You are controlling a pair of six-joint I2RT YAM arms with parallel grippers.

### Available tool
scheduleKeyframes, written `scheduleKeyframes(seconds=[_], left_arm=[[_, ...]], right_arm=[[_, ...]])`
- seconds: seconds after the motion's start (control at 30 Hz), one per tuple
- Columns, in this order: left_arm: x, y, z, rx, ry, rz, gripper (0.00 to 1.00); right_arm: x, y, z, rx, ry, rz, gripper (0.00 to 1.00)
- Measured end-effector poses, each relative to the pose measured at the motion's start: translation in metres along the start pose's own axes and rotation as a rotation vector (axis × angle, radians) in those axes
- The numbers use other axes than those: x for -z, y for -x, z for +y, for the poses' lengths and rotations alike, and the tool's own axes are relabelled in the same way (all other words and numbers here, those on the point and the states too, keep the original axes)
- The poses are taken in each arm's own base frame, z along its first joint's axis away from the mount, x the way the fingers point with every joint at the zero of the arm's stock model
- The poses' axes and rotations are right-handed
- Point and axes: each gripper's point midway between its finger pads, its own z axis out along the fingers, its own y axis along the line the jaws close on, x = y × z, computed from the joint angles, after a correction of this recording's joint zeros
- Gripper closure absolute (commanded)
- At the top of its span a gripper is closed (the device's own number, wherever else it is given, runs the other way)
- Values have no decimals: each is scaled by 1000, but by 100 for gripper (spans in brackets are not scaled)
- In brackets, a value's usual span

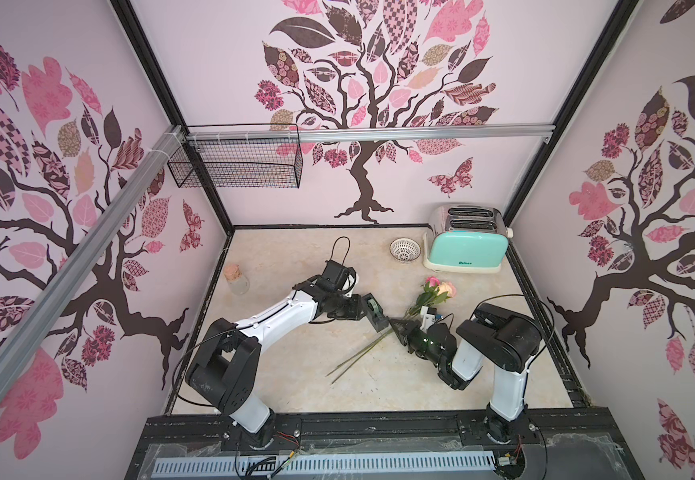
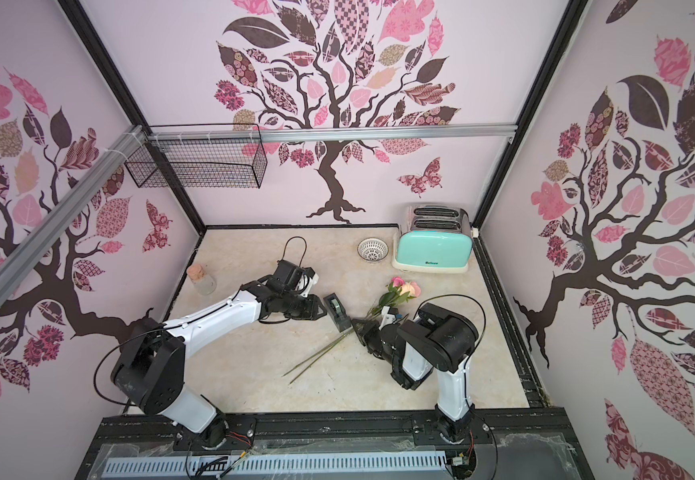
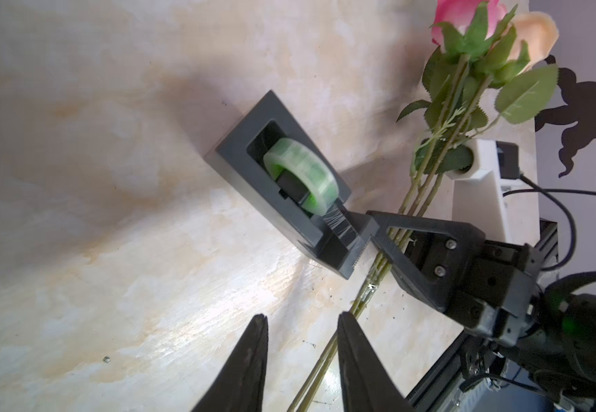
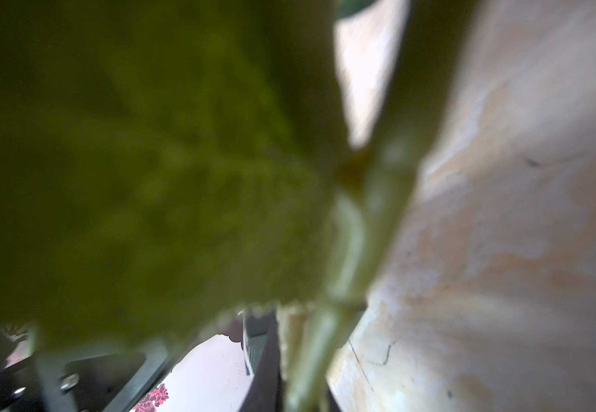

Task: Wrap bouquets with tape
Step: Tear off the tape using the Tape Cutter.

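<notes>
The right pincer is pinching the stems of the bouquet just right of the bench's middle, beside the cutter end of the tape in its dispenser, while the left pincer is hovering spread and empty nearby. Fetching tape seems to be the step underway, calling for nipping the free end and drawing it over the stems. Room is lying open toward the near and left edges; the toaster is crowding the far right corner.

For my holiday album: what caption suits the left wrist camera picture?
Right gripper holds rose stems beside the tape dispenser's cutter; left gripper hovers open nearby.
</notes>
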Motion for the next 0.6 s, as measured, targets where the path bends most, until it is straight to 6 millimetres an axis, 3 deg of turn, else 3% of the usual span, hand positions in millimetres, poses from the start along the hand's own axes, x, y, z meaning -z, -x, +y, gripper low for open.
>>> scheduleKeyframes(seconds=[0.1, 0.2, 0.3, 0.6], left_arm=[[-7, -2, -14, -72, 25, 16, 54], [-16, -14, -22, -141, 64, 41, 51], [-26, -26, -27, -211, 123, 62, 42], [-42, -22, -18, -264, 249, 66, 42]], right_arm=[[0, 0, 0, -1, 0, 0, 100], [0, 0, 0, -1, 0, 0, 100], [0, 0, 0, -2, 0, 0, 100], [0, 0, 1, -4, 4, 3, 100]])
